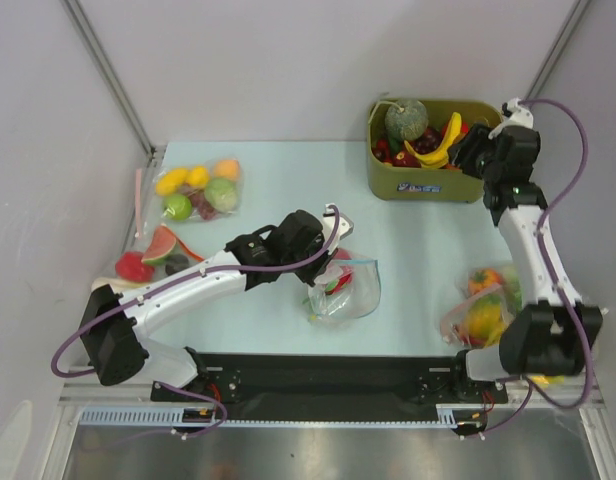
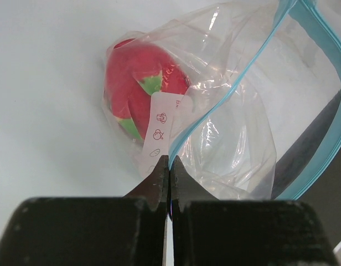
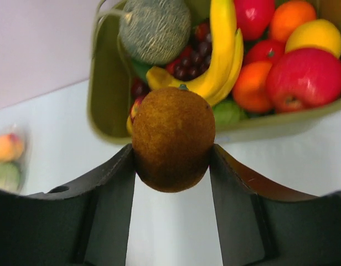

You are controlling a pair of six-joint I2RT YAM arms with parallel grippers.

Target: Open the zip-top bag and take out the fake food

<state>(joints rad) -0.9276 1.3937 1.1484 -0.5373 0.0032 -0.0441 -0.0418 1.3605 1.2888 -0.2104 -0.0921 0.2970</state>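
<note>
The zip-top bag (image 1: 350, 290) lies at the table's middle front, clear with a blue-green zip strip, its mouth gaping. A red fake fruit with green patches (image 2: 134, 77) sits inside the bag (image 2: 226, 127). My left gripper (image 2: 169, 160) is shut on the bag's edge at the zip strip; in the top view it (image 1: 330, 265) is at the bag's left side. My right gripper (image 3: 170, 152) is shut on a brown fuzzy round fruit (image 3: 170, 138), held just in front of the olive-green bin (image 3: 104, 100); in the top view it (image 1: 470, 150) is at the bin's right end.
The bin (image 1: 428, 185) at back right holds a green melon (image 1: 406, 120), a yellow banana (image 1: 443, 145) and other fruits. Other filled bags lie at back left (image 1: 198, 190), at left (image 1: 153, 255) and at front right (image 1: 483, 300).
</note>
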